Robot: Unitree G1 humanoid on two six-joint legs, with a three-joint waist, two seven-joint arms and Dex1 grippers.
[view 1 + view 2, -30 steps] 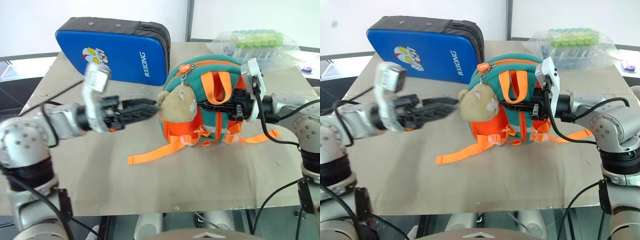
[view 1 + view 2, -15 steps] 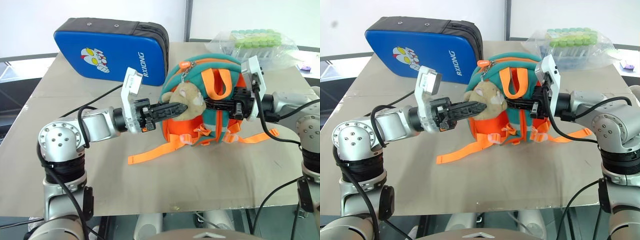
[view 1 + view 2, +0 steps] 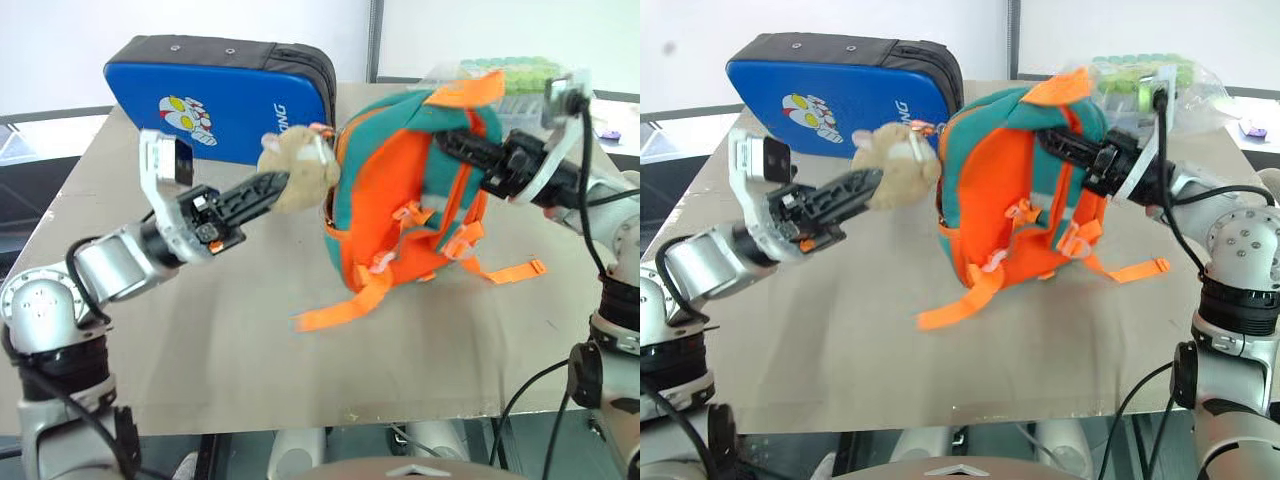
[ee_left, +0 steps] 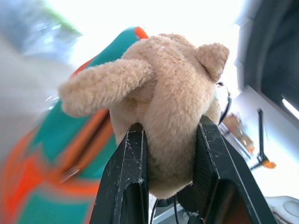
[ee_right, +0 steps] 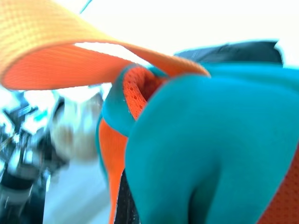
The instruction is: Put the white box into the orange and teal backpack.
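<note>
Left eye view: we see the orange and teal backpack (image 3: pixel 410 190) raised and tilted in front of the blue padded case (image 3: pixel 215 95), its orange straps (image 3: pixel 345 305) trailing to the surface (image 3: pixel 200 350). The left gripper (image 3: pixel 268 185) has its fingers clamped on the tan plush animal (image 3: pixel 298 172) at the backpack's side. The right gripper (image 3: pixel 452 142) reaches into the backpack's upper part; its fingers appear closed, probably on the fabric.

Right eye view: a clear bag of green items (image 3: pixel 1130 75) lies behind the backpack.

Left wrist view: both fingers (image 4: pixel 128 182) press the plush animal's body.

Right wrist view: teal fabric and an orange strap crowd the lens. We cannot locate the white box.
</note>
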